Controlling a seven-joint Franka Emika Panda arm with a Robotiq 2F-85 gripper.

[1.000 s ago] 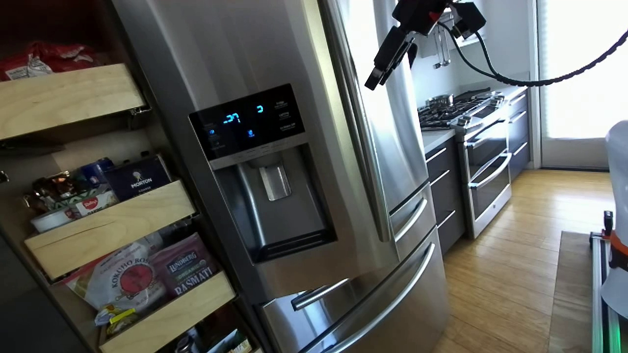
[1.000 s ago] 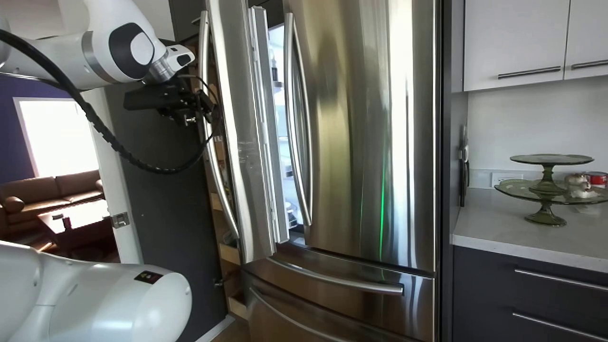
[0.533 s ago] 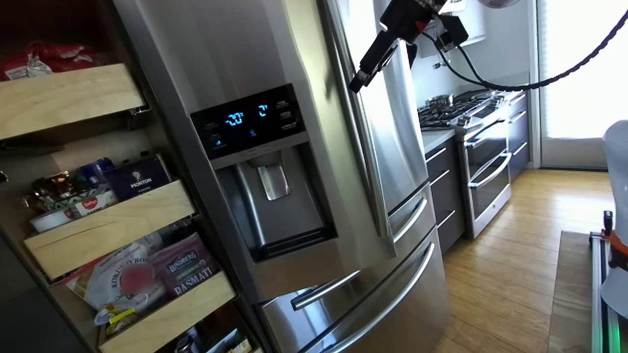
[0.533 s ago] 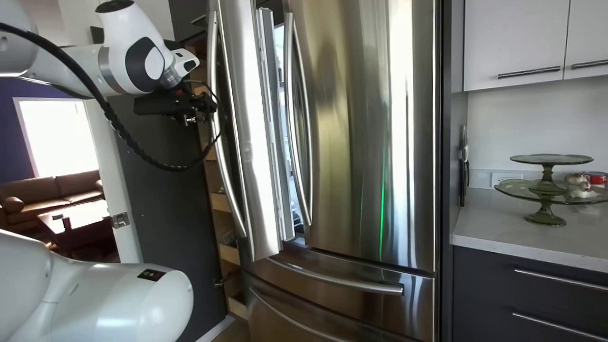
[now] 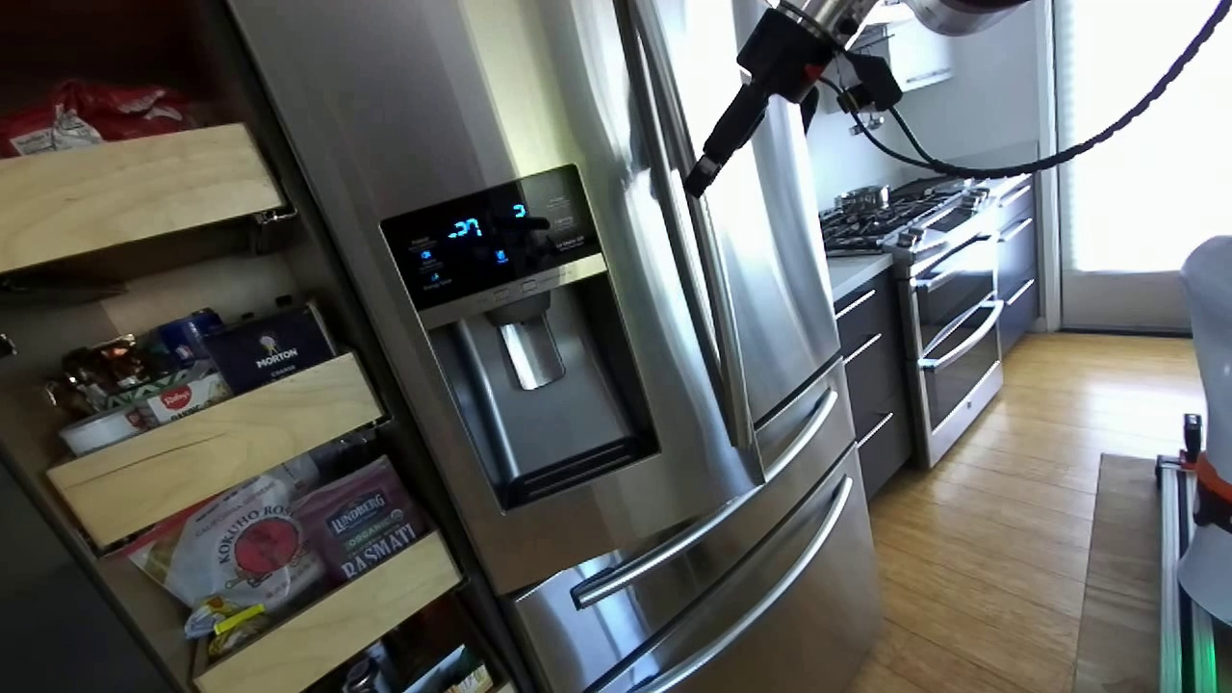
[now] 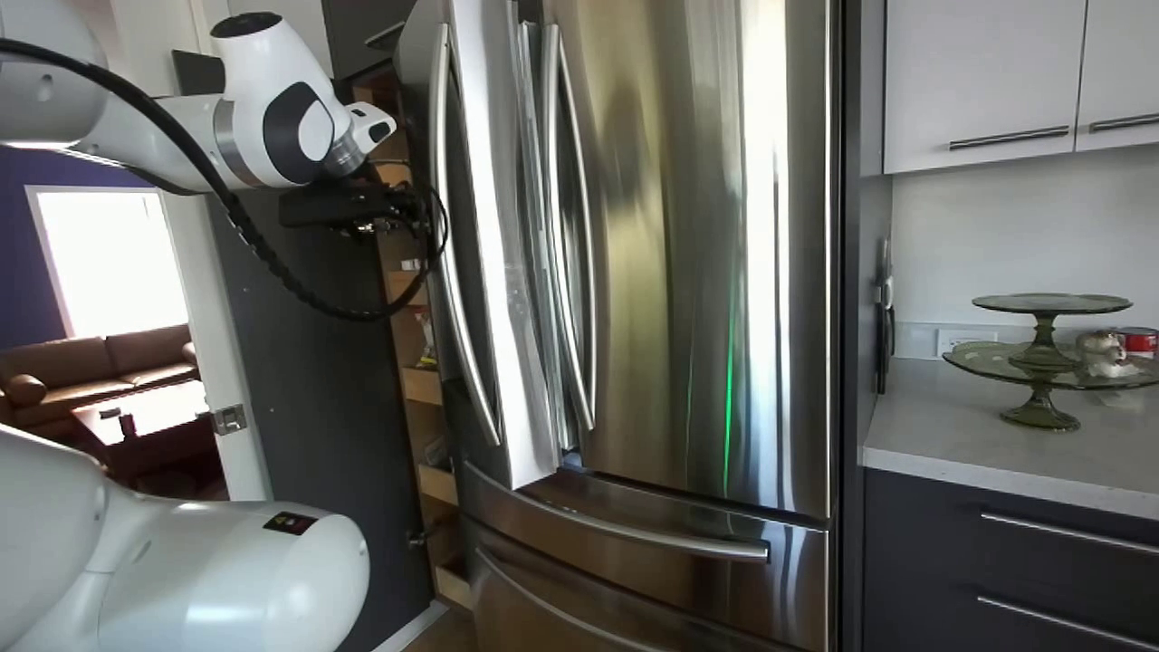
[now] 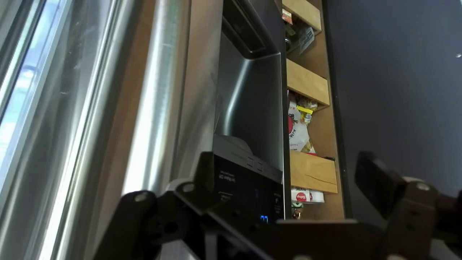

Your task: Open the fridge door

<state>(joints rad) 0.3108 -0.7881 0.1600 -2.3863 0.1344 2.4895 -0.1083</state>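
Note:
The fridge door (image 5: 539, 385) with the black dispenser panel (image 5: 491, 245) stands slightly ajar. In an exterior view its edge (image 6: 507, 272) stands proud of the plain door, with a narrow gap between them. Its long bar handle (image 6: 464, 299) shows there and in the wrist view (image 7: 153, 97). My gripper (image 7: 287, 173) is open with nothing between its fingers, in front of the dispenser. Its left finger (image 7: 204, 166) is close beside the handle; I cannot tell whether they touch. In an exterior view the fingertip overlaps the handle area, and the other finger is mostly hidden.
The plain fridge door (image 6: 688, 235) stands closed. Drawers with horizontal handles (image 6: 634, 536) lie below. An open pantry with wooden shelves (image 5: 217, 452) borders the hinge side. A dark panel (image 7: 397, 79) stands at the right in the wrist view. A cable (image 6: 299, 294) hangs from the arm.
The fridge door has swung towards closed, and the gap beside the plain door has narrowed. My arm and gripper have moved along with it, staying close to the handle.

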